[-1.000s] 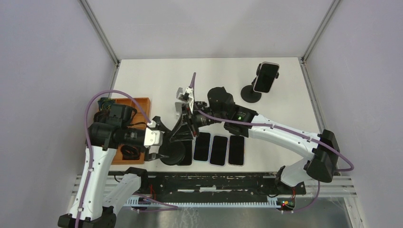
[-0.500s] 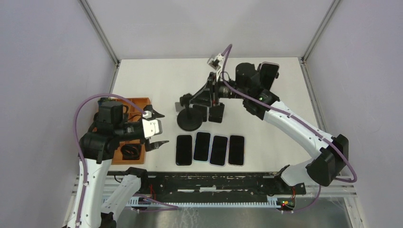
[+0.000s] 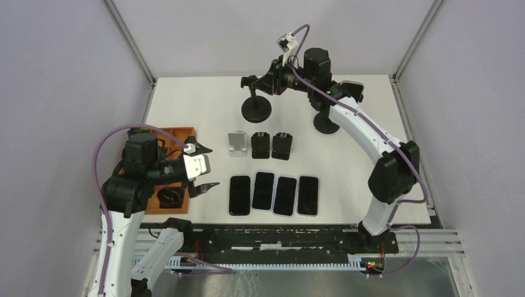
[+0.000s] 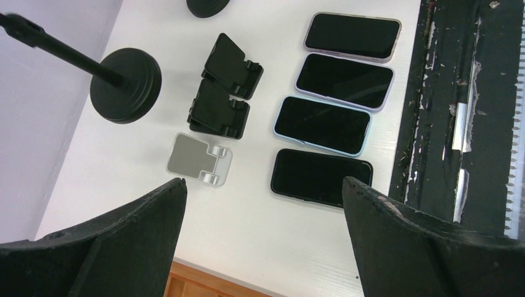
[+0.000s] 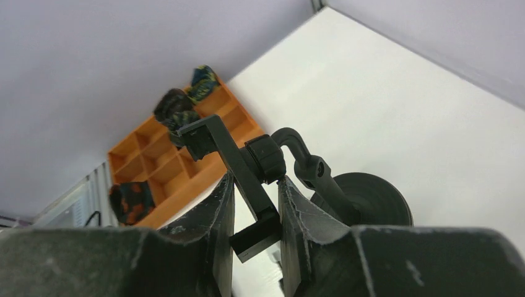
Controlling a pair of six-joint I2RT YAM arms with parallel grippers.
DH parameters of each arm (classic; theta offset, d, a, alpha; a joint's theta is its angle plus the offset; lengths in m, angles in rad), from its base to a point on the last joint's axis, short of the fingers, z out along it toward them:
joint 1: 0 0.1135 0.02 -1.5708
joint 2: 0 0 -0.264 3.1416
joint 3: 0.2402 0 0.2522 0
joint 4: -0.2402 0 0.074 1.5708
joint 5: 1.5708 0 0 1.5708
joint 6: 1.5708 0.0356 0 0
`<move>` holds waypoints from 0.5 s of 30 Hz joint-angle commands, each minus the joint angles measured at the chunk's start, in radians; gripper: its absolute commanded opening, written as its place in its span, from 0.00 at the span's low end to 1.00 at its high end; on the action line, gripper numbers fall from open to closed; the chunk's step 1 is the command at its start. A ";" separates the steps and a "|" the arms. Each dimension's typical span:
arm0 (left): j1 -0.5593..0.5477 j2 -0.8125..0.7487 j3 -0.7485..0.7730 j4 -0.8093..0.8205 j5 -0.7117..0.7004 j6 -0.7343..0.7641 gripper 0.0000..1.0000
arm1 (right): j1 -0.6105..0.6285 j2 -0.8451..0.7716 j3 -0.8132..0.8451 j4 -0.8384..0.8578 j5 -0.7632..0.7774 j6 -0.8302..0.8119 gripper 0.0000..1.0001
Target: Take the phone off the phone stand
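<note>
Right wrist: right end effector (image 5: pixel 255 185) is pinching a black stand (image 5: pixel 213 141) by its clamp head.
Left end effector (image 4: pixel 263 185) is hovering wide open, holding nothing.

Bright, even light from above; my table (image 3: pixel 204 105) is nearly washed white, shadows soft and short. My left claw (image 4: pixel 263 182) looms dark, slightly soft-edged.
</note>
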 commanded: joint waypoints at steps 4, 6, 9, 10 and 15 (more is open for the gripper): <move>0.000 -0.036 -0.030 -0.023 0.022 -0.032 1.00 | -0.027 0.146 0.065 0.187 0.071 -0.053 0.00; 0.000 -0.047 -0.040 -0.027 0.023 -0.025 1.00 | -0.038 0.181 0.054 0.250 0.072 -0.033 0.00; 0.000 -0.053 -0.055 -0.030 0.023 -0.021 1.00 | -0.051 0.226 0.043 0.345 0.071 0.018 0.00; 0.000 -0.053 -0.058 -0.030 0.024 -0.020 1.00 | -0.056 0.246 0.044 0.369 0.068 0.038 0.00; -0.001 -0.051 -0.067 -0.036 0.026 -0.007 1.00 | -0.067 0.338 0.095 0.446 0.053 0.106 0.00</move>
